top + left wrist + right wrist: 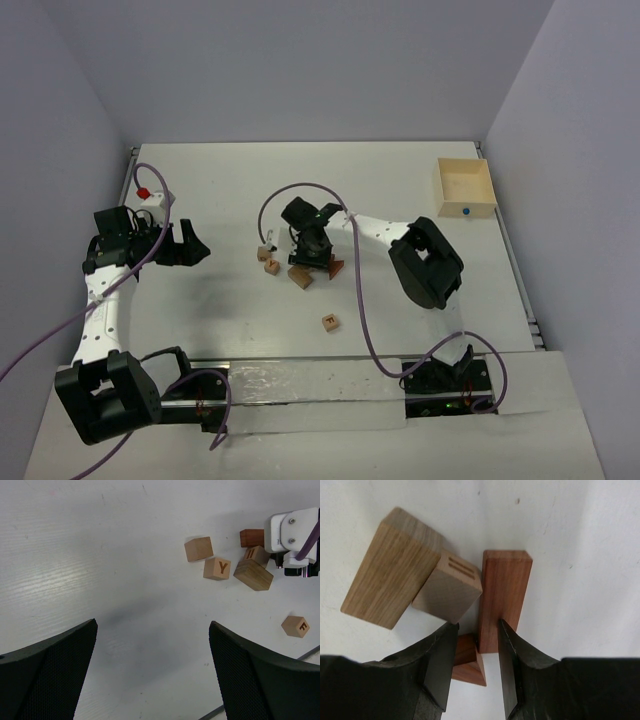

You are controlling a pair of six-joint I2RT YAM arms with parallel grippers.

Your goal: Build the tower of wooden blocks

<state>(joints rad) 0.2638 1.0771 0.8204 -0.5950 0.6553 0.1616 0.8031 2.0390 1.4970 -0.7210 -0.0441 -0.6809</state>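
Note:
No upright tower shows; the wood blocks lie loose mid-table. My right gripper (312,255) (477,627) is open at the near end of the reddish-brown bar (504,595). Its right finger touches the bar and its left finger stands a little apart. A reddish-brown wedge (467,667) lies under the jaws. A tan cube with line marks (447,592) leans on a tan oblong (385,575). The left wrist view shows a plain cube (198,548), a Y cube (217,568) and a lone lettered cube (295,626) (330,322). My left gripper (195,250) (152,625) is open and empty, left of the blocks.
An open light-wood square box (440,185) with a small blue dot on its front wall stands at the back right. Purple cables trail from both arms across the table. A metal rail (300,380) runs along the near edge.

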